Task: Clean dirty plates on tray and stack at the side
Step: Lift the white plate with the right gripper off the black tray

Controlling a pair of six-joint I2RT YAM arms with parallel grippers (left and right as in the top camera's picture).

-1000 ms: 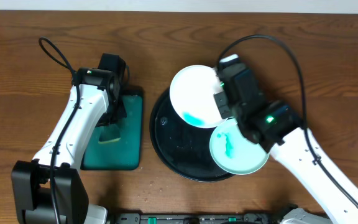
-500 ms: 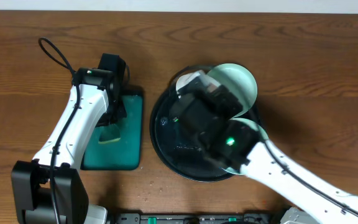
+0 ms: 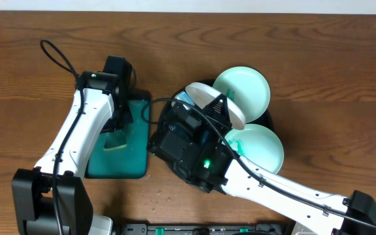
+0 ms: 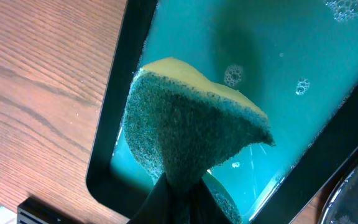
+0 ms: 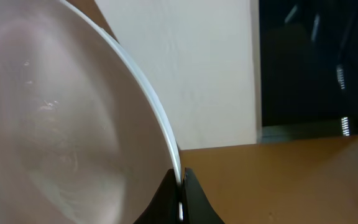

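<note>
within 1 second the right tool (image 5: 180,186), clenched on the rim of the white plate (image 3: 209,98), has tilted it above the tray (image 3: 270,121), seemingly toward the left tool (image 4: 174,198), clamped on the sponge (image 4: 191,130). wiping looks next; 2 mint plates (image 3: 243,88) wait.

Green sponge tray (image 3: 119,160) sits on wood table (image 3: 18,98), left side. Yellow sponge (image 4: 191,124), green scrub face, folded, over tray's wet floor. Suds bubbles (image 4: 233,76) beside it.
</note>
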